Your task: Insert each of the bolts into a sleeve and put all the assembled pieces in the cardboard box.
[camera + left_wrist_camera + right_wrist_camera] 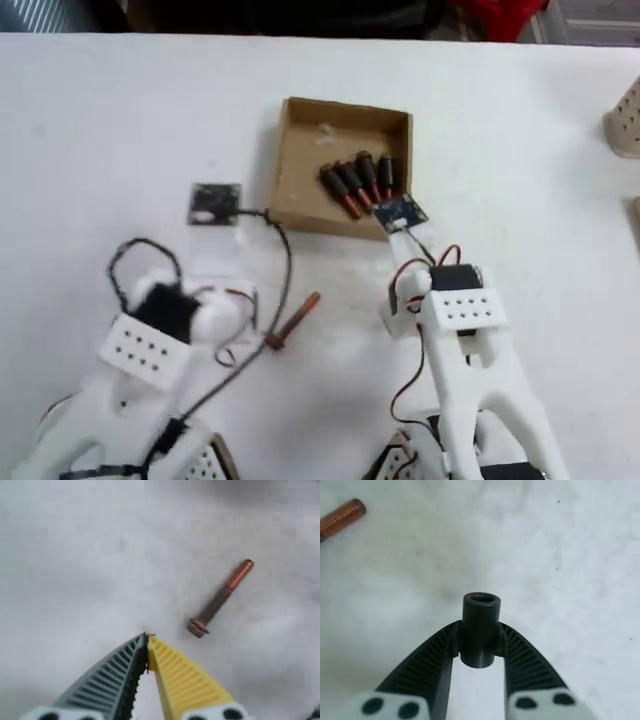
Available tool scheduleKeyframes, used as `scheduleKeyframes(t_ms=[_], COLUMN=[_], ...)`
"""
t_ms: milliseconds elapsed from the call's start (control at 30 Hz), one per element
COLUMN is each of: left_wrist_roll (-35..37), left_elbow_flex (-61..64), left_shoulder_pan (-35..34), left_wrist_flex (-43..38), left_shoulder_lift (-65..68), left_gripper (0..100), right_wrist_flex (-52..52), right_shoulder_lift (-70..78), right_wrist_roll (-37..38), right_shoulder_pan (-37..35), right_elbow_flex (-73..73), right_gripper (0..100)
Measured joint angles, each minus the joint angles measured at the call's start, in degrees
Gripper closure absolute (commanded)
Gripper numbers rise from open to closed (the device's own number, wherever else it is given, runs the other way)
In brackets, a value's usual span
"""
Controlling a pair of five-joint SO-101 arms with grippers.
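Now the right gripper (480, 639) clamps a black sleeve (481, 611), bore clear; the left gripper (147, 639), closed and empty, should open, straddle the bolt (220, 598) mid-shank and lift it level.

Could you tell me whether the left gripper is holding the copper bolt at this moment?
No, the bolt lies loose on the table, apart from the shut left gripper.

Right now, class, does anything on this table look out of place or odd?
One bare bolt lies loose on the table, outside the cardboard box where four sleeved pieces lie. Nothing looks spilled or damaged.
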Motion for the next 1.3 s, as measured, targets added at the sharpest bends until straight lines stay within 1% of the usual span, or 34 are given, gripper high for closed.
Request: scheduleKeyframes(t_ms=[67, 133, 233, 300, 367, 467, 567, 733, 967, 1133, 1200, 1300], left_wrist_roll=[2.29, 4.04, 6.42, 7.30, 7.65, 7.65, 7.65, 7.65, 7.65, 7.65, 7.65, 7.65], left_elbow_flex=[0.00, 0.70, 6.33, 12.13, 15.91, 17.23, 18.73, 24.09, 24.44, 24.44, 23.47, 20.04], left_shoulder_pan=[6.68, 12.75, 21.80, 24.70, 25.14, 24.88, 22.77, 20.13, 19.34, 19.25, 19.16, 17.58], left_wrist_flex=[-0.53, -2.99, -10.81, -17.32, -22.42, -24.70, -26.29, -33.05, -34.29, -34.29, -34.29, -34.29], left_shoulder_lift=[0.00, 0.00, 0.09, 0.44, 0.44, 0.44, 0.44, 0.53, 0.62, 6.07, 10.73, 17.23], left_gripper=[98, 98, 98, 98, 98, 97, 97, 97, 96, 87, 88, 94], right_wrist_flex=[-0.62, -0.70, -0.79, -0.79, -0.79, -0.79, -0.79, -0.79, -0.79, -0.79, -0.79, -0.79], right_shoulder_lift=[0.00, 0.00, 0.00, 0.00, 0.00, 0.00, 0.00, 0.00, 0.00, 0.00, 0.00, 0.00], right_wrist_roll=[-0.09, -0.09, -0.09, -0.09, -0.09, -0.09, -0.09, -0.09, -0.09, 0.00, -0.09, -0.09], right_shoulder_pan=[1.23, 2.20, 2.64, 2.37, 2.37, 2.46, 2.46, 2.37, 2.37, 2.37, 2.37, 2.37], right_elbow_flex=[0.00, 0.00, 0.35, 0.62, 0.62, 0.62, 0.62, 0.62, 1.49, 1.85, 1.85, 1.85], right_gripper=[98.1, 98.1, 98.1, 98.1, 98.1, 98.1, 98.1, 98.1, 98.1, 98.1, 98.1, 98.1])
